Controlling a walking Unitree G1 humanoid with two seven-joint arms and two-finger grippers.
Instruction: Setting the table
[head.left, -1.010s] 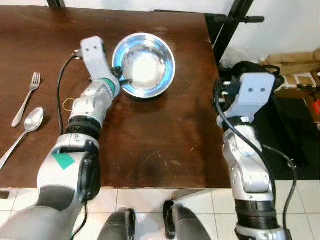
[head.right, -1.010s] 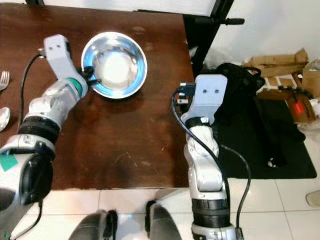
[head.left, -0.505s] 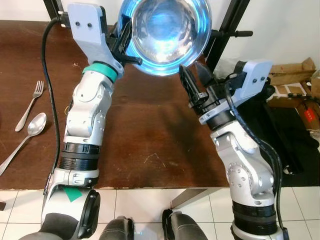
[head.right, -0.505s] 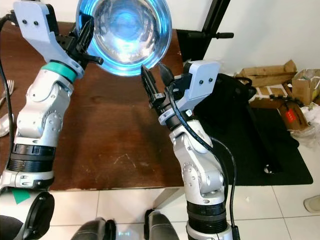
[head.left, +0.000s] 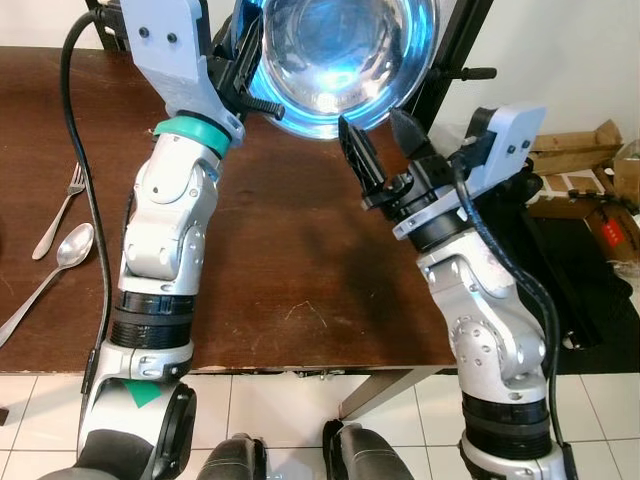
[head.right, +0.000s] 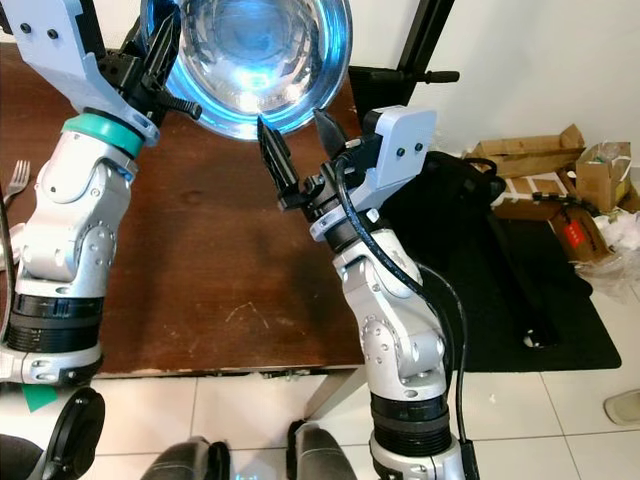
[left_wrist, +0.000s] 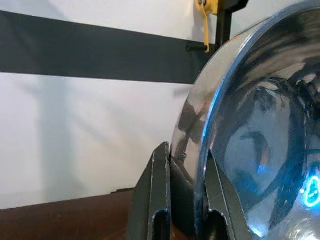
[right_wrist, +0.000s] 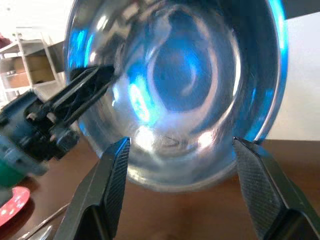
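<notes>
Steel round bowl (head.left: 340, 55) held high above brown wooden table (head.left: 290, 250), tipped, mouth facing camera. Left gripper (head.left: 243, 85) pinching rim at bowl's left edge. Right gripper (head.left: 380, 145) spread wide, just below bowl's lower rim, pointing up toward it, apparently ready for handover.
</notes>
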